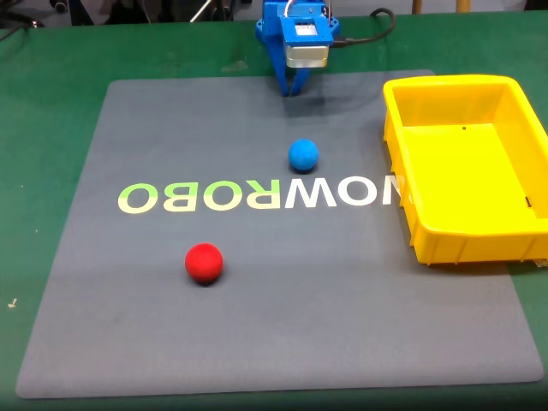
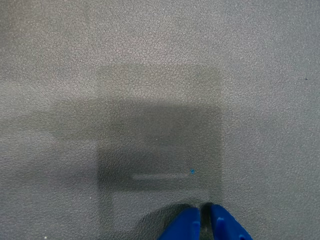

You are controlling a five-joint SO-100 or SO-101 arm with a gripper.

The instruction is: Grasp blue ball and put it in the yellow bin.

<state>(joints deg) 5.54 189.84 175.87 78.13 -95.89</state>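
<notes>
The blue ball (image 1: 303,155) rests on the grey mat (image 1: 257,325) just above the printed lettering, left of the yellow bin (image 1: 402,163) and well apart from the red ball (image 1: 204,262). At the mat's far edge the gripper (image 1: 292,89) points down, its blue fingers (image 2: 187,226) closed together on nothing.

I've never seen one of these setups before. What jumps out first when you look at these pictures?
The bright yellow bin at the right edge of the grey mat grabs the eye first in the fixed view; nothing lies in it. Next come two small balls on the mat: the blue ball near the middle and a red ball closer to the camera. At the mat's far edge, the blue gripper points down, its fingertips nearly together.
</notes>
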